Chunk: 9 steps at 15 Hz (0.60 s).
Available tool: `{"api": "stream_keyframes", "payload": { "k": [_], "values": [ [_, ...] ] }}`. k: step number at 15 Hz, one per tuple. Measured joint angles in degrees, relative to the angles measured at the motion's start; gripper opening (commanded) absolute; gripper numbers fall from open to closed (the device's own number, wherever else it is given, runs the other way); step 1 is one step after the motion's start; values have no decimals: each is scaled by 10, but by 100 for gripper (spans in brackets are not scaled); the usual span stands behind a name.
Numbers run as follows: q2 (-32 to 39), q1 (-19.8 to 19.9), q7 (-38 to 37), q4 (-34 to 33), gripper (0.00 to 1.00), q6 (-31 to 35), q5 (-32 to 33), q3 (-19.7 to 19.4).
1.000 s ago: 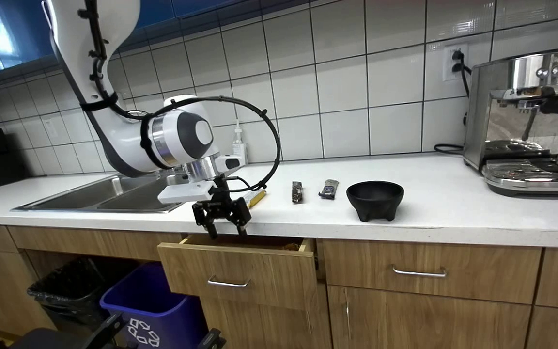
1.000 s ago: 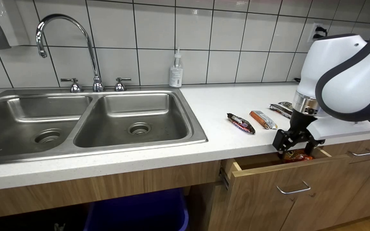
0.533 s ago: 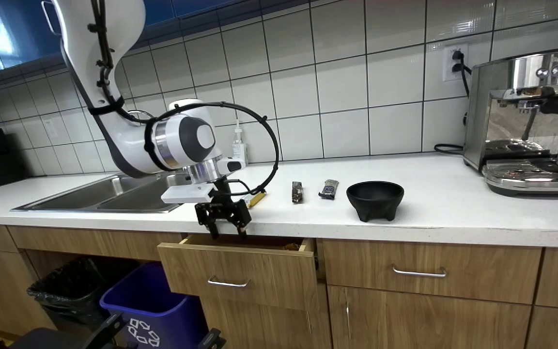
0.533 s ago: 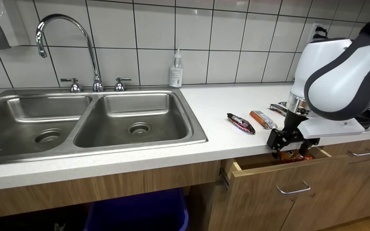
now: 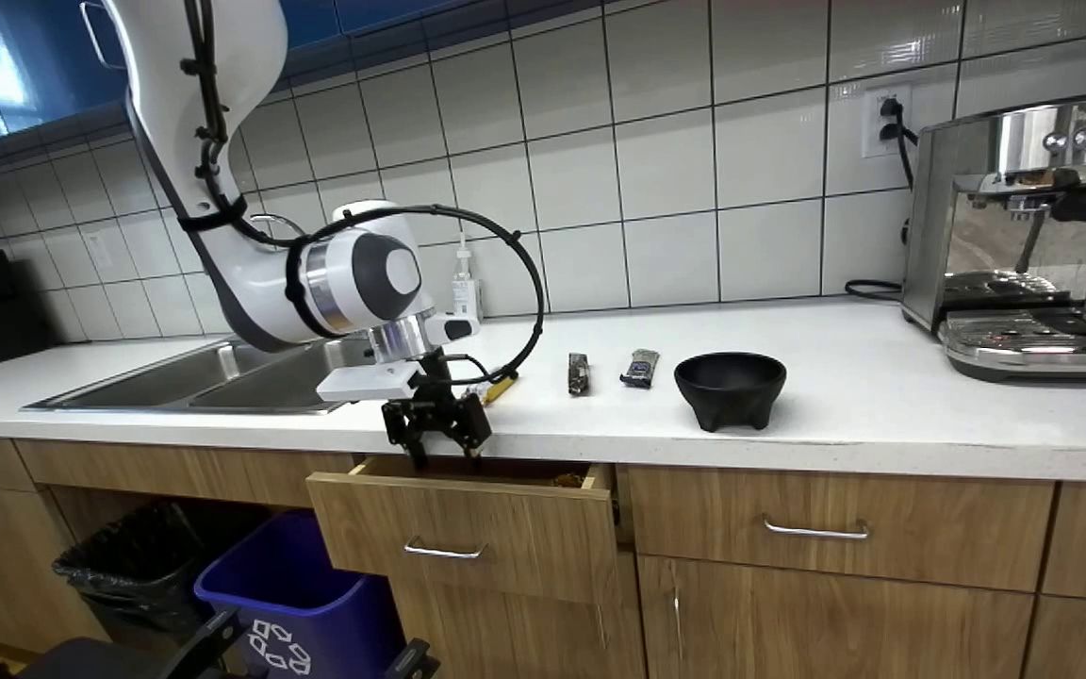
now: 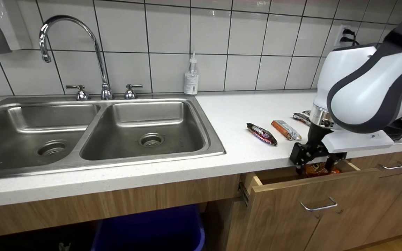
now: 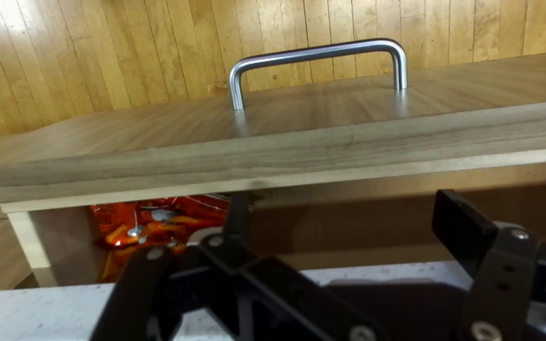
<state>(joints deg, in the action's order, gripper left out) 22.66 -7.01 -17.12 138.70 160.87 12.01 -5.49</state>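
The Robotiq gripper (image 7: 343,210) hangs pointing down over the pulled-out wooden drawer (image 5: 463,514), at the front edge of the white countertop (image 5: 845,405). Its jaws are spread wide, with a broad gap between them through which the drawer's inside shows. A glossy orange-red snack bag (image 7: 164,218) lies in the drawer toward one end; one finger (image 7: 239,215) partly covers it in the wrist view, and whether the two touch is hard to say. The drawer's bent metal handle (image 7: 318,53) juts from its front, well apart from the jaws. In an exterior view, a dark-wrapped candy bar (image 6: 262,134) and an orange-and-silver wrapped bar (image 6: 286,130) lie near each other on the countertop, beside the two-basin steel sink (image 6: 91,134); a white-labelled pump bottle (image 6: 191,83) stands at the sink's back corner. A black footed bowl (image 5: 730,391) sits farther along, well apart from a steel espresso machine (image 5: 1024,236). Below, a blue recycling bin (image 5: 345,618) stands beside a black-lined trash can (image 5: 133,566).
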Motion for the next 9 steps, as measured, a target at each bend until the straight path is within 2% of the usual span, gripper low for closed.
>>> {"api": "stream_keyframes", "payload": {
  "k": [9],
  "values": [
    [10,-17,0,0,100,-2,0,-14]
  ]
}}
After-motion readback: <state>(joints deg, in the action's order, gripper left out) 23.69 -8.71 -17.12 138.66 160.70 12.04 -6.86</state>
